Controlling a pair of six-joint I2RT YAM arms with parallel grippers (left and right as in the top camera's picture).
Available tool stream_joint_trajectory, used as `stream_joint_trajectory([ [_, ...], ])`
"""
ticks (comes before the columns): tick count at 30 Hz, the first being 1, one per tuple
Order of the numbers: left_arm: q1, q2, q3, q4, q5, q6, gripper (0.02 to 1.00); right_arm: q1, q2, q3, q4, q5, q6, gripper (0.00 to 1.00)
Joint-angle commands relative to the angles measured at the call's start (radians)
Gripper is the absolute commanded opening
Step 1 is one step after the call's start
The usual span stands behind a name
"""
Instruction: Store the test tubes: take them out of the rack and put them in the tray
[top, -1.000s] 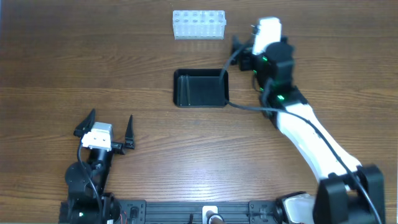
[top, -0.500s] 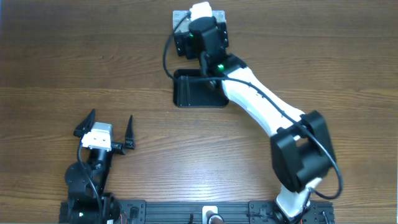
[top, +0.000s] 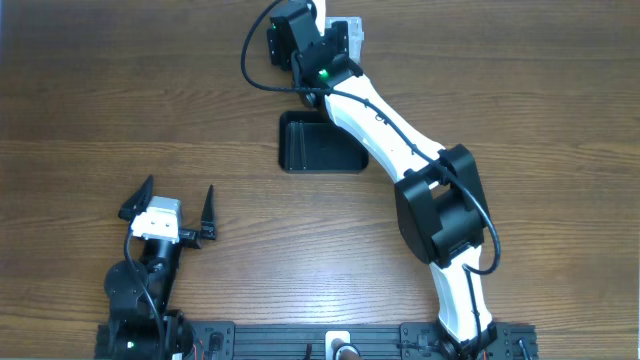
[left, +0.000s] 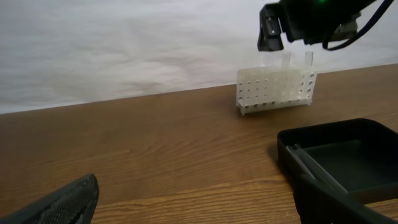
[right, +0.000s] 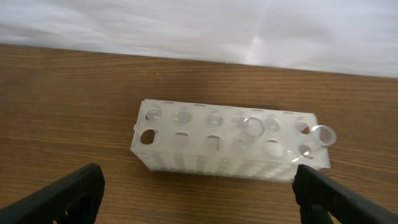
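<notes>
- The right gripper (right: 199, 186) is seen wide open, its two fingers (right: 68, 196) spread far apart; nothing is gripped and nothing is touched by them.
- This gripper is placed above the rack (right: 230, 146), at the top centre of the top view. The right arm is stretched from the lower right diagonally up across one corner of the tray (top: 305, 150).
- The left gripper (top: 179, 187) is likewise spread fully open and empty. It is found in the lower left of the top view, well apart from both rack and tray.
- One rack is counted: a clear block with two rows of holes, stood on the wooden table (top: 520, 120).
- Two test tubes (right: 252, 127) are counted upright in the rack, one toward its middle and the other at one end. Their open rims rise above the rack's top face.
- One black tray is counted, in the upper middle of the top view, just below the rack and apart from it.
- In the left wrist view a thin pale line is seen along the tray's inner wall; whether it is a tube cannot be told.
- A small green light is seen on the right arm near its wrist.
</notes>
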Motion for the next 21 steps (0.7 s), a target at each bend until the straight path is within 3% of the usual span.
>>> stream_joint_trajectory([
  [1,0.005,-0.006,-0.006,0.0,0.009,0.008,1.0,-0.032,0.018,0.035,-0.01,0.024,0.045,0.95],
  [21,0.005,-0.006,-0.006,0.0,0.009,0.008,1.0,-0.06,0.095,0.035,0.146,-0.001,-0.013,0.954],
])
